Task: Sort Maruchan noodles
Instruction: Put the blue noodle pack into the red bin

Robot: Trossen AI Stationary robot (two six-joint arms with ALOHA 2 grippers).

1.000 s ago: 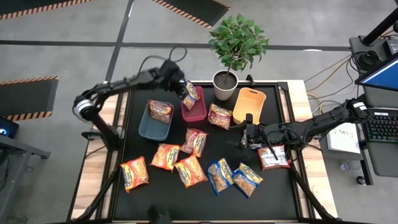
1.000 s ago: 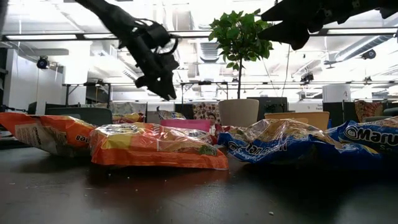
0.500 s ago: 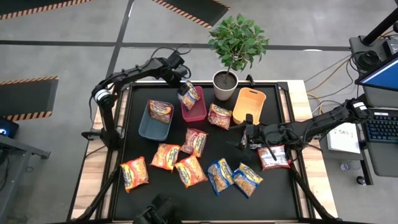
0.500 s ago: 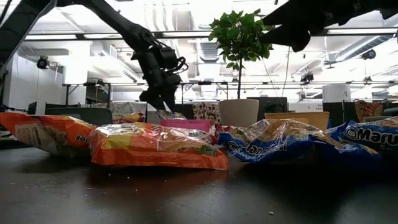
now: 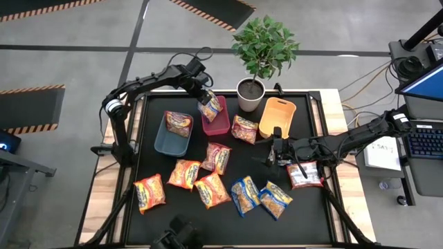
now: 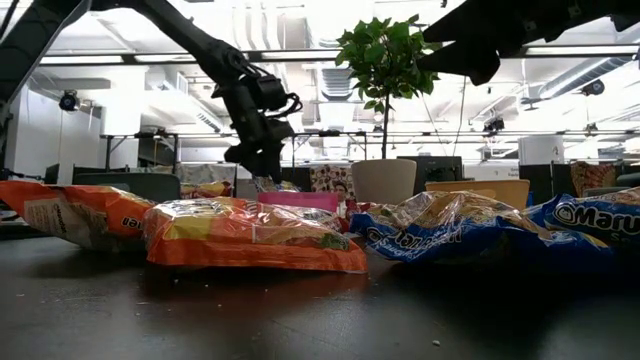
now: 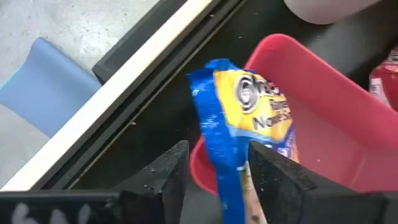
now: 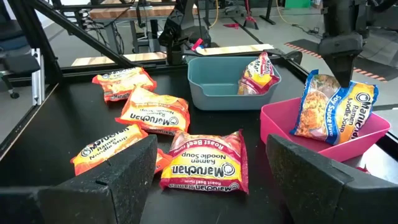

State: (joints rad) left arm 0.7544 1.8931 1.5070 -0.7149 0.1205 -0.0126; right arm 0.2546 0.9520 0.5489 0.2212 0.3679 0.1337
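A blue-yellow noodle packet (image 7: 255, 112) stands on end in the red bin (image 5: 217, 123) at the table's far side, leaning on its far rim. My left gripper (image 7: 217, 155) reaches down over it, fingers on either side of the packet's blue upper edge. A strip of bin shows between one finger and the packet. My right gripper (image 8: 208, 149) hangs open and empty above the table right of the middle. A red-maroon packet (image 5: 178, 122) lies in the teal bin (image 5: 166, 143). Several orange, maroon and blue packets lie flat on the black table (image 5: 152, 166). My left gripper comes from above, slanting down, with its fingers (image 7: 273, 177) astride the packet's blue sealed edge (image 7: 227, 180) at its upper end. Whether a finger touches the packet, I cannot tell. The packet's lower end rests inside the red bin.
An orange bin (image 5: 277, 116) stands right of the red bin, with a maroon packet (image 5: 243, 129) between them. A potted plant (image 5: 250, 93) stands at the far edge. Another packet (image 5: 304, 174) lies under my right arm. Blue packets (image 5: 245, 196) lie near the front.
My left gripper has gone down toward the red bin with the blue-yellow packet, tipping steeper. The packet's lower end now sits in the bin. Over the last half second the gripper and the packet have kept still.
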